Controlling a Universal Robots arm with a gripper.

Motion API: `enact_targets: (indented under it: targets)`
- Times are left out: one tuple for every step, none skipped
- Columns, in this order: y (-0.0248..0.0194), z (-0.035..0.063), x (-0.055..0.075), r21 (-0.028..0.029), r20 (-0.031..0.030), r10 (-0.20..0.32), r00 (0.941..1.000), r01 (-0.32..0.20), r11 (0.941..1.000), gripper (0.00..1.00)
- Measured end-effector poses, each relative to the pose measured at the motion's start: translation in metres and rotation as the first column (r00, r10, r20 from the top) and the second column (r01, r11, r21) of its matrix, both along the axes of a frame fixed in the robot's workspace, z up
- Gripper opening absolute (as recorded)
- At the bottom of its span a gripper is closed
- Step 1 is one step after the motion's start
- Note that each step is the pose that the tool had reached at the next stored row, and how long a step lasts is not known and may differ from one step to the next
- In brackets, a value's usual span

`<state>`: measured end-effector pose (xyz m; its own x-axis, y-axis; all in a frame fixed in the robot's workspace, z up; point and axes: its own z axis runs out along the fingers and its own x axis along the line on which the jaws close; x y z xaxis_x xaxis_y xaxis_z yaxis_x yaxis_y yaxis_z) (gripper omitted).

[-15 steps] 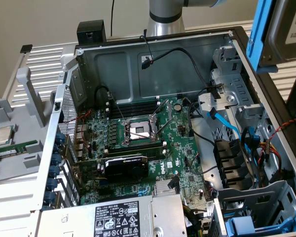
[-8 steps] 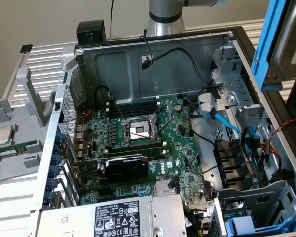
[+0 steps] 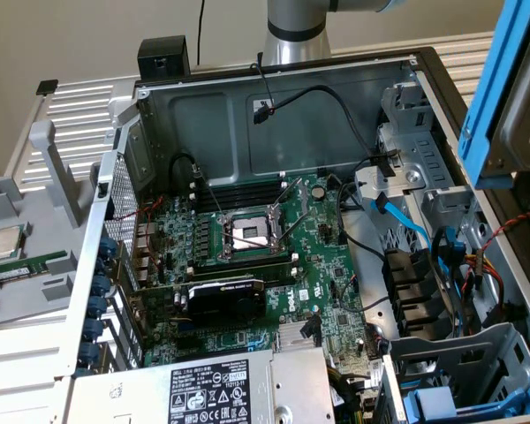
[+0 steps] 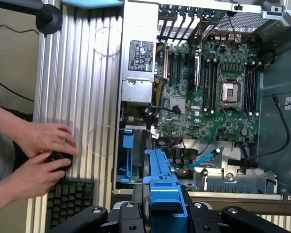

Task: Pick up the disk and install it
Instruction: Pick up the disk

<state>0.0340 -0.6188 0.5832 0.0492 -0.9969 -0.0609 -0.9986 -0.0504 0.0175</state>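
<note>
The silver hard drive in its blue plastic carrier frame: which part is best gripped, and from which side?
Grip the blue plastic carrier frame, not the silver hard drive body, coming from its end. Its parallel rails probably seat flat in the jaws; the gripper holds it this way now.

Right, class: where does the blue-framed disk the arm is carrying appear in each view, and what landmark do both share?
Exterior view: the disk hangs at the exterior view's upper right, over that side of the computer case.
Wrist view: the disk sits edge-on, clamped in the gripper, in front of the open case.
Shared landmark: the motherboard's processor socket.
</note>
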Motion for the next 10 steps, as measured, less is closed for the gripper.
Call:
enact_targets:
  targets:
    - [0.0000,0.0000,0.0000,0.0001,0.0000,0.000,1.0000,0.000,1.0000,0.37]
    - [-0.0001,-0.0001,0.0000,0.0002,0.0001,0.000,1.0000,0.000,1.0000,0.37]
    - [-0.0001,-0.0001,0.0000,0.0003,0.0001,0.000,1.0000,0.000,1.0000,0.37]
    - [-0.0001,-0.0001,0.0001,0.0002,0.0000,0.000,1.0000,0.000,1.0000,0.37]
    - [-0.0001,-0.0001,0.0000,0.0002,0.0000,0.000,1.0000,0.000,1.0000,0.37]
    - [-0.0001,-0.0001,0.0000,0.0002,0.0000,0.000,1.0000,0.000,1.0000,0.37]
    - [0.0000,-0.0001,0.0000,0.0002,0.0000,0.000,1.0000,0.000,1.0000,0.37]
    - [0.0000,-0.0001,0.0000,0.0002,0.0000,0.000,1.0000,0.000,1.0000,0.37]
    - [-0.0001,-0.0001,0.0001,0.0002,0.0000,0.000,1.0000,0.000,1.0000,0.37]
    - [-0.0001,-0.0001,0.0000,0.0002,0.0001,0.000,1.0000,0.000,1.0000,0.37]
